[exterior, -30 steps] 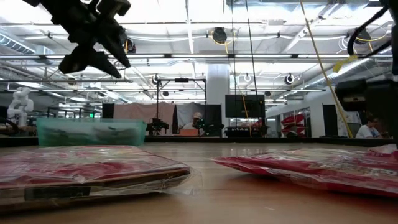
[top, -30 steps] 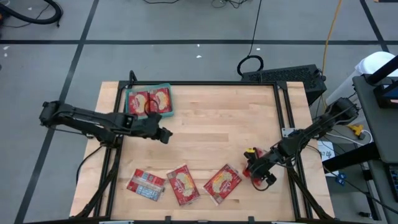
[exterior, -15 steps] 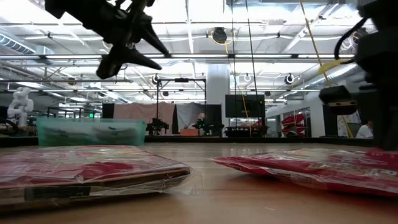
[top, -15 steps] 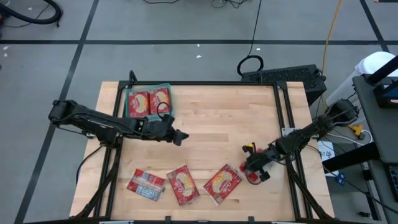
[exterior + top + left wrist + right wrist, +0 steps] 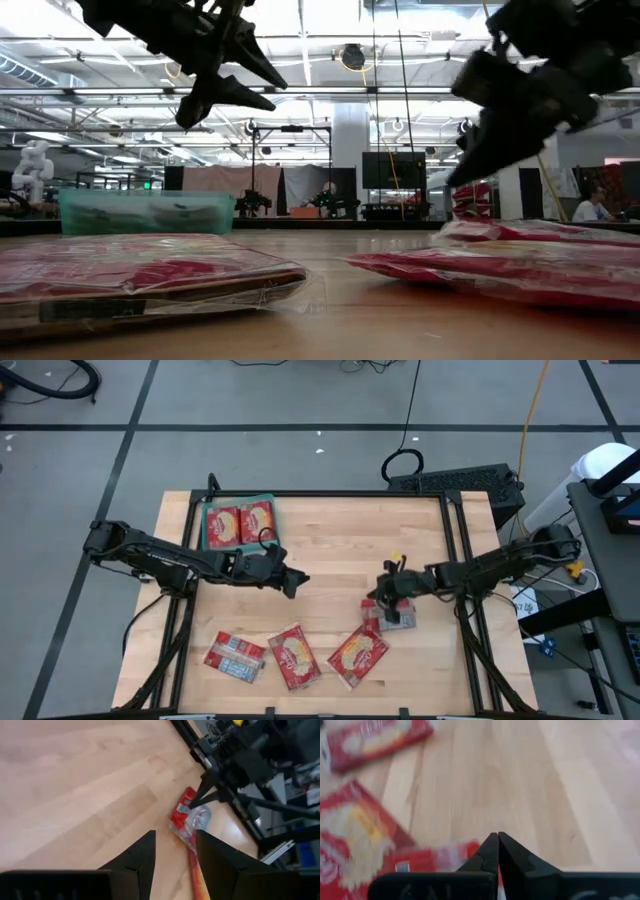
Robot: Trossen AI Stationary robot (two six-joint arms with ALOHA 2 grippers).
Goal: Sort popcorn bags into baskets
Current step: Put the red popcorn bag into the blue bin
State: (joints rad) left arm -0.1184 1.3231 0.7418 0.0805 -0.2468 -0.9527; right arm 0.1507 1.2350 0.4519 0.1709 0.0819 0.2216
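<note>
A: Where is the right gripper point(image 5: 384, 597) relative to the teal basket point(image 5: 207, 510)?

B: Well away from it, out toward the opposite side of the table point(image 5: 340, 550). Its fingers point(image 5: 492, 851) are pressed together with no gap showing in its own wrist view. A crumpled popcorn bag point(image 5: 394, 614) lies right by the tips, partly under them. I cannot tell whether the fingers have pinched any of its wrapper.

A: And the left gripper point(image 5: 296, 582)?

B: Just beyond the basket's near corner, over bare wood toward the table's middle. Its two fingers point(image 5: 145, 855) stand apart, with nothing between them. The crumpled bag is ahead of it, well clear of the tips.

A: What does the basket hold?

B: Two popcorn bags point(image 5: 241, 523) side by side, filling it across.

A: The other bags?

B: Three lie flat along the table edge farthest from the basket. One shows its pale label panel point(image 5: 234, 657) straight down from the basket. The middle one point(image 5: 295, 656) is beside it. The third point(image 5: 358, 654) is tilted and touches the crumpled bag at its upper corner.
</note>
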